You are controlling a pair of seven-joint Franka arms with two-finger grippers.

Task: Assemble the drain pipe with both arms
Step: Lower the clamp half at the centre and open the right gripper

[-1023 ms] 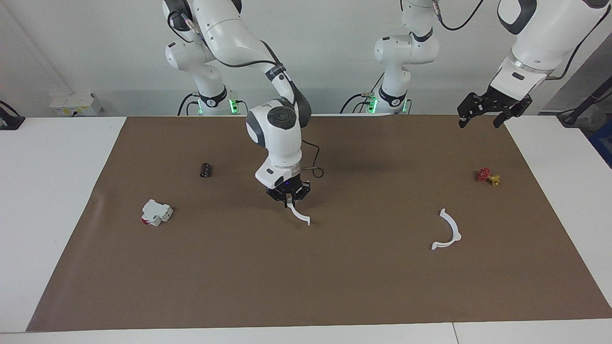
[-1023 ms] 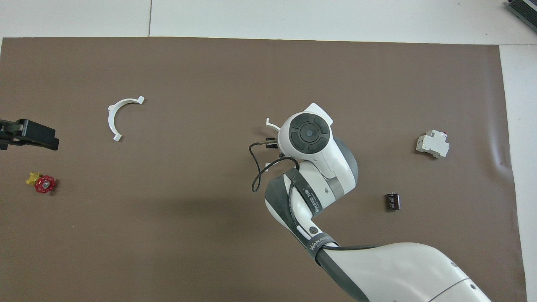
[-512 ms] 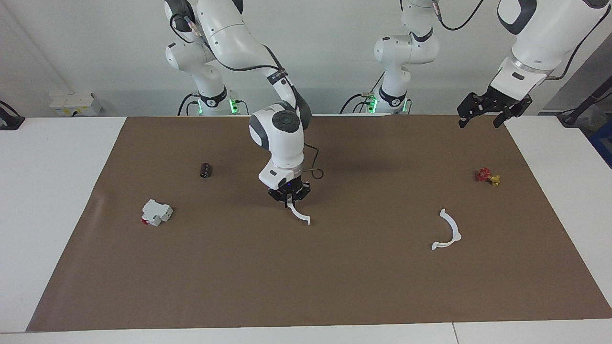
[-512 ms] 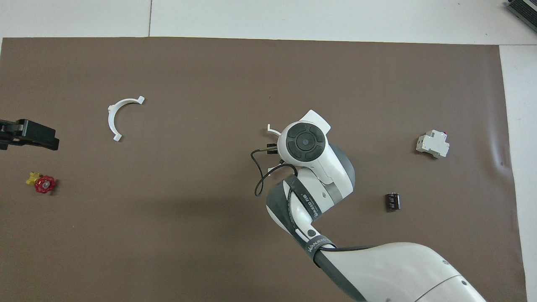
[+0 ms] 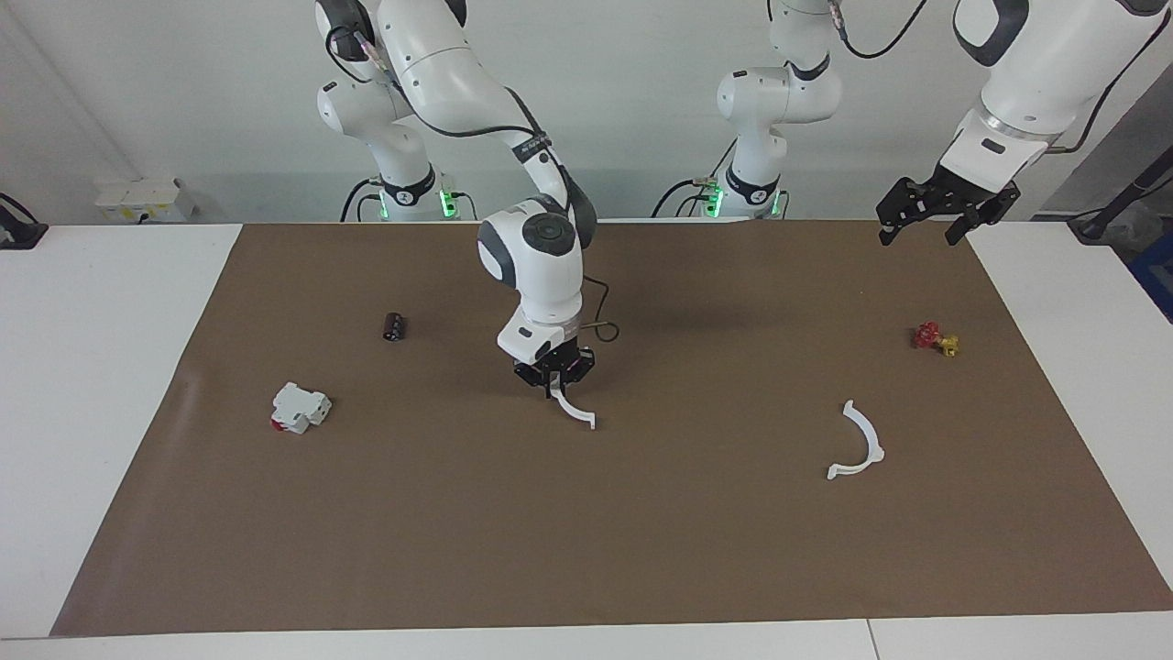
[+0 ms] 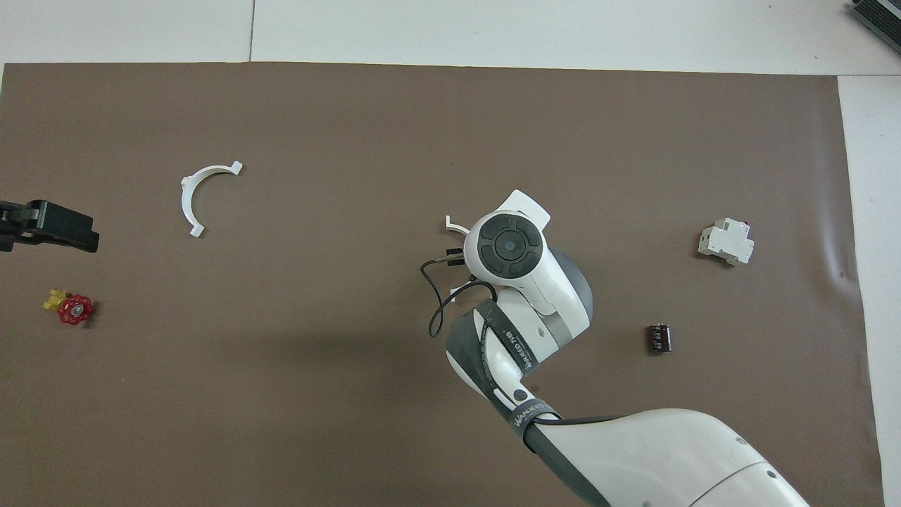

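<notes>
Right arm pose: the right arm [image 5: 458, 73] comes from the upper left of the facing view, bends at the elbow and drops its wrist straight down over the middle of the brown mat [image 5: 586, 532].
Right gripper: the right gripper [image 5: 553, 371] hangs just above centre of the facing view, its fingers clamped together on the middle of one half-ring piece [image 5: 575, 412].
Held half-ring piece: it is held level in the fingers, curving toward the lower right of the facing view; whether it touches the mat cannot be told.
Left arm pose: the left arm [image 5: 1035, 64] waits raised at the upper right of the facing view, wrist angled down.
Left gripper: the left gripper [image 5: 921, 225] is over the mat's upper right corner in the facing view, fingers spread apart, holding nothing.
Second half-ring piece: the other half-ring piece [image 5: 857, 442] lies flat on the mat at the right of the facing view, well apart from the held one.
Other things: a red and yellow valve [image 5: 935, 339] at the right; a white block with a red end [image 5: 299, 408] and a small black cylinder [image 5: 394, 326] at the left.
Hidden in the overhead view: the right arm's wrist covers its gripper and most of the held piece; only its two tips show. The left gripper is cut off by the left edge of the frame.
Bench: the white bench [image 5: 101, 367] shows around the mat.
</notes>
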